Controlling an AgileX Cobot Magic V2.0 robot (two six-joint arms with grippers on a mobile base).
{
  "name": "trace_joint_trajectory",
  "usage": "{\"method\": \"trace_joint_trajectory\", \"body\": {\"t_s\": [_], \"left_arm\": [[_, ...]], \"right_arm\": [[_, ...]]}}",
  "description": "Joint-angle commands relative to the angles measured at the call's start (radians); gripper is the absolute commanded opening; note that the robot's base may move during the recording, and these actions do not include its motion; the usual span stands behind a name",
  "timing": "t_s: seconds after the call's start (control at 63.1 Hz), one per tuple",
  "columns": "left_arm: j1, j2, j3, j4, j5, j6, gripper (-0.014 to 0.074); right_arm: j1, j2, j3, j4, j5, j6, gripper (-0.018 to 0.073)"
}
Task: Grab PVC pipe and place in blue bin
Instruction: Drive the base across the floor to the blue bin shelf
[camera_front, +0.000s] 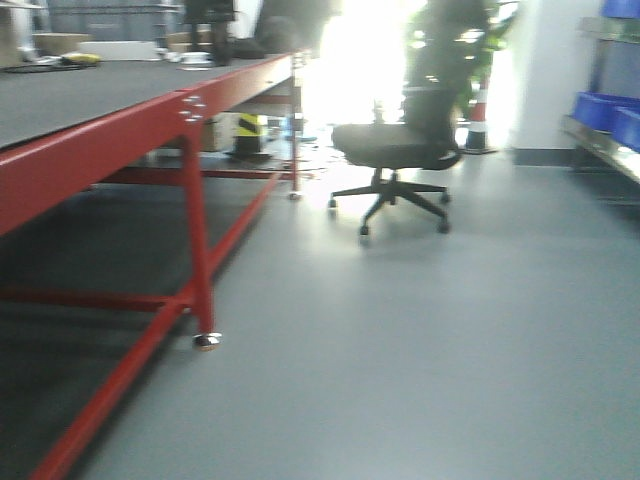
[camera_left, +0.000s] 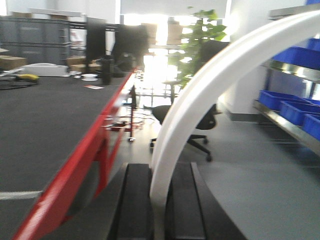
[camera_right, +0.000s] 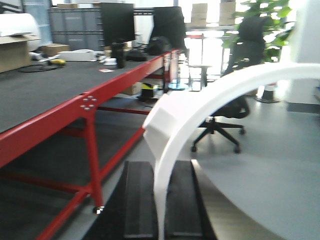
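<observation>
Left gripper (camera_left: 161, 170) – clamped on the pipe (camera_left: 200, 85). The two black fingers (camera_left: 137, 200) press against the pipe from either side. From the grip the white pipe arcs up and over to the right, out the top right corner of the left wrist view.

Right gripper (camera_right: 160, 165) – same picture: fingers (camera_right: 140, 200) closed on a white pipe (camera_right: 200, 100), which rises from the grip, bends at a blunt corner just up-left of it and arcs off right. Can't tell whether both hold one pipe or two pieces.

Around the left gripper:
- table (camera_left: 75, 170) just to its left, red frame, dark top
- monitor (camera_left: 95, 37) far ahead-left on the table
- chair (camera_left: 162, 114) ahead, partly behind the pipe
- plant (camera_left: 202, 30) beyond the chair
- bins (camera_left: 280, 100), blue, well off to the right on a metal shelf (camera_left: 295, 130)

Around the right gripper: table (camera_right: 50, 120) to the left, chair (camera_right: 215, 131) ahead under the pipe's arc.

Front view is blurred: table (camera_front: 100, 150) on the left, chair (camera_front: 395, 145) ahead on the grey floor (camera_front: 400, 350), bins (camera_front: 600, 105) at the far right edge.
</observation>
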Motion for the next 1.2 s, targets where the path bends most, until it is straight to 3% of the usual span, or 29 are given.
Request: {"method": "trace_joint_trajectory", "body": {"t_s": [0.0,1.189], "left_arm": [[0.002,-0.005,-0.001,-0.001,-0.026,-0.004,-0.0111],[0.002,-0.005,-0.001,-0.001,-0.026,-0.004,-0.0111]], "right_arm": [[0.001,-0.007,0.000,-0.004,-0.022,-0.005,-0.0168],[0.001,-0.007,0.000,-0.004,-0.022,-0.005,-0.0168]]}}
